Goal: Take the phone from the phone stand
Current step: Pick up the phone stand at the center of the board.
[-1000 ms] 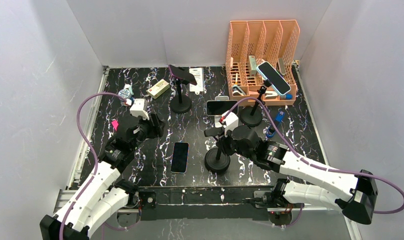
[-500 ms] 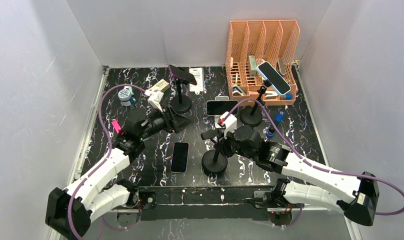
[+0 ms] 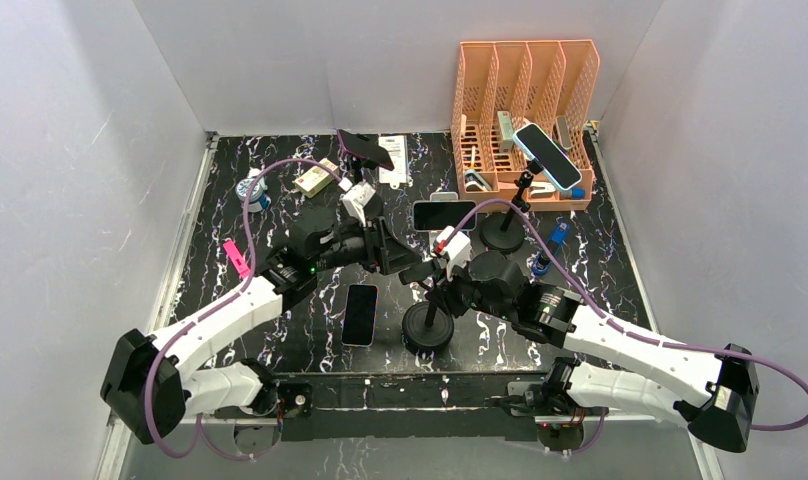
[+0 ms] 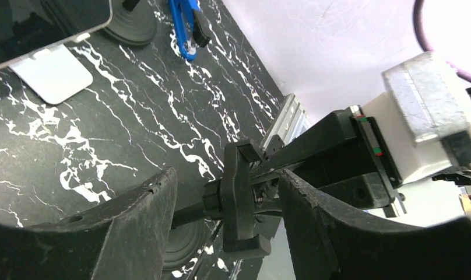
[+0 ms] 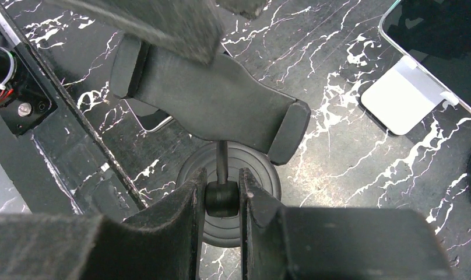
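Note:
A black phone stand (image 3: 428, 322) with an empty cradle stands at the front middle. My right gripper (image 3: 443, 292) is shut on its ball joint (image 5: 221, 199), below the black cradle (image 5: 210, 96). My left gripper (image 3: 398, 262) is open, one finger on each side of the cradle (image 4: 240, 201) without touching it. A dark phone (image 3: 360, 313) lies flat on the table to the left of the stand. Two more stands hold phones: a dark phone (image 3: 366, 150) at the back middle and a light-blue phone (image 3: 547, 156) at the back right.
Another phone (image 3: 443, 214) leans on a small white holder (image 5: 402, 96) behind the stand. An orange file rack (image 3: 525, 120) stands at the back right. A blue tool (image 3: 558, 235), a pink marker (image 3: 233, 255) and a tape roll (image 3: 250, 188) lie around.
My left arm has swung from the left side to the right, and its open fingers now straddle the stand's cradle. My right gripper has shifted the stand slightly left.

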